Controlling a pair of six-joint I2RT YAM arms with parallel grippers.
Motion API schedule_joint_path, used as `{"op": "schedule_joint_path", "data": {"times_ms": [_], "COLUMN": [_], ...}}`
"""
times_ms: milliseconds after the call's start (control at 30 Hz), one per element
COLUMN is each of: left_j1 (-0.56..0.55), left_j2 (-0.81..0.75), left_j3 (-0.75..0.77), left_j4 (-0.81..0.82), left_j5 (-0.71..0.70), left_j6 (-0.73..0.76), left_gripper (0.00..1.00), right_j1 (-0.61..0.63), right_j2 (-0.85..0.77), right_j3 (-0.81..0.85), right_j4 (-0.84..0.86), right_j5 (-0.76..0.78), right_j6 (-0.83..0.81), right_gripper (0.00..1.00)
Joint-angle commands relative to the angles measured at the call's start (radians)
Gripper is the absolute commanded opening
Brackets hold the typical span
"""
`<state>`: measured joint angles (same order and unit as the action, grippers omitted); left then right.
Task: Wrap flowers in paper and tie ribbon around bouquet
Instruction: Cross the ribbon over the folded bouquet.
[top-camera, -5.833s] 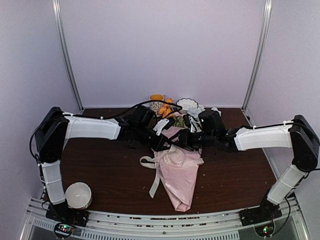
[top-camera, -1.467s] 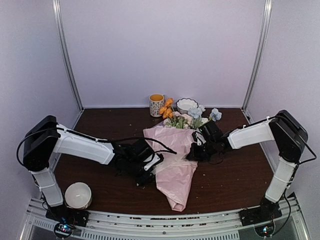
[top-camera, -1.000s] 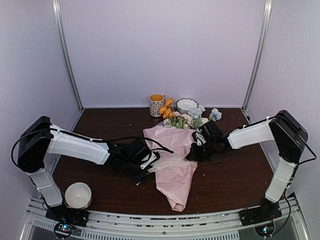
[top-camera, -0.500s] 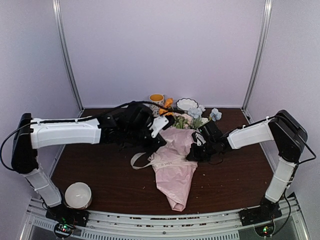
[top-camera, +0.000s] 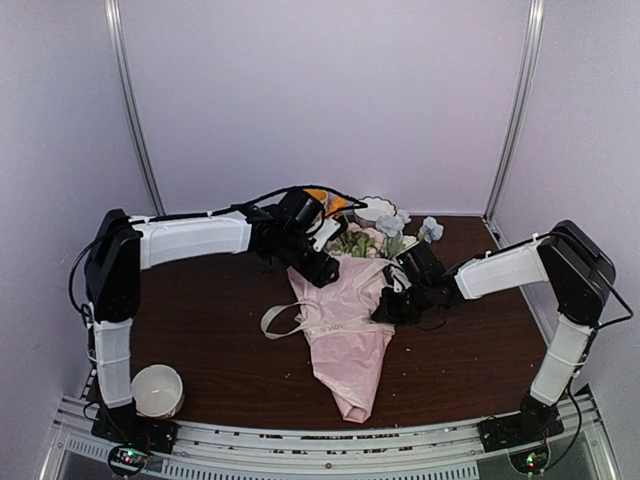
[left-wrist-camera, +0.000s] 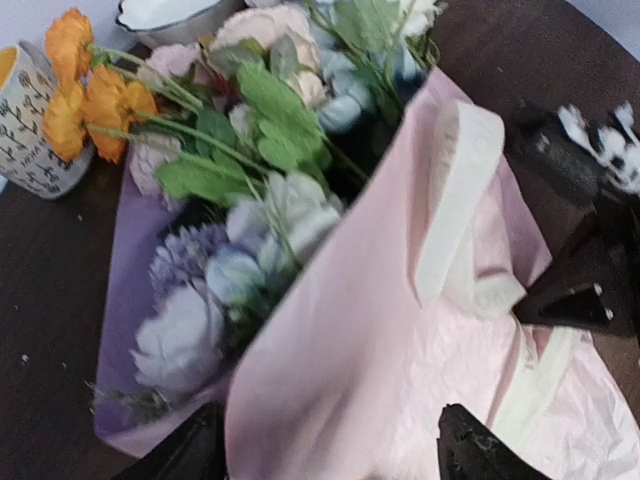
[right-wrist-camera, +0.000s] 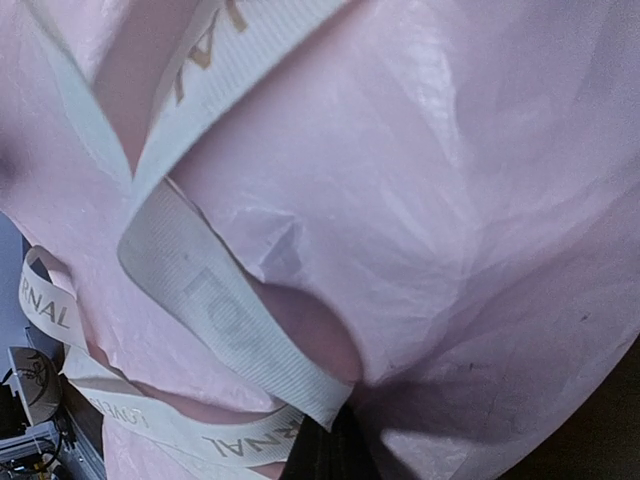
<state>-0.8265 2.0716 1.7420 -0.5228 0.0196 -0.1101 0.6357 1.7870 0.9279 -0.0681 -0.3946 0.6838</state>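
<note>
Left wrist: left claw wide over bouquet — right claw pinches ribbon.

flowers in pink paper | ribbon lying across it, seemingly loose | mug beside blooms

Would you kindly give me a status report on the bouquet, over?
Left gripper open above bouquet. Right gripper shut on ribbon end. Ribbon draped loose, no knot visible. Mug, bowl behind, out of the way.

Overhead from behind, wrist views close, both facing paper
</note>
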Motion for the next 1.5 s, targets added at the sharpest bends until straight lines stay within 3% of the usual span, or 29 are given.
{"op": "schedule_joint_path", "data": {"times_ms": [0,100,167,367,600,967,1000,1167,1233,1467], "left_j1": [-0.032,-0.083,-0.125,-0.150,-0.154,-0.158,-0.158,-0.158,-0.158,-0.158], "left_j2": [-0.189,-0.213,-0.193,-0.092,-0.036,0.038,0.046,0.047,0.023,-0.082], "left_j3": [-0.166,-0.249,-0.261,-0.264,-0.262,-0.248,-0.243,-0.233,-0.243,-0.309], "left_j4": [0.145,0.165,0.135,0.100,0.130,0.098,0.088,0.086,0.110,0.203], "left_j5": [0.136,0.195,0.174,0.052,0.028,-0.008,-0.017,-0.029,-0.009,0.075], "left_j6": [0.097,0.248,0.335,0.482,0.479,0.499,0.501,0.483,0.469,0.435], "left_gripper": [0.69,0.57,0.55,0.63,0.65,0.59,0.56,0.14,0.03,0.00], "right_j1": [0.011,0.012,0.012,0.012,0.012,0.012,0.012,0.012,0.012,0.012], "right_j2": [-0.035,-0.035,-0.037,-0.056,-0.055,-0.052,-0.052,-0.048,-0.040,-0.005], "right_j3": [-0.014,-0.005,-0.001,-0.007,0.005,0.027,0.030,0.041,0.052,0.081], "right_j4": [-0.009,-0.014,-0.015,0.007,0.009,-0.023,-0.027,-0.042,-0.059,-0.097], "right_j5": [-0.010,-0.018,-0.027,-0.068,-0.081,-0.073,-0.073,-0.072,-0.073,-0.113], "right_j6": [0.005,0.004,0.004,0.026,0.035,0.021,0.019,0.010,-0.001,-0.046], "right_gripper": [0.00,0.00,0.00,0.00,0.00,0.00,0.00,0.00,0.00,0.00]}}
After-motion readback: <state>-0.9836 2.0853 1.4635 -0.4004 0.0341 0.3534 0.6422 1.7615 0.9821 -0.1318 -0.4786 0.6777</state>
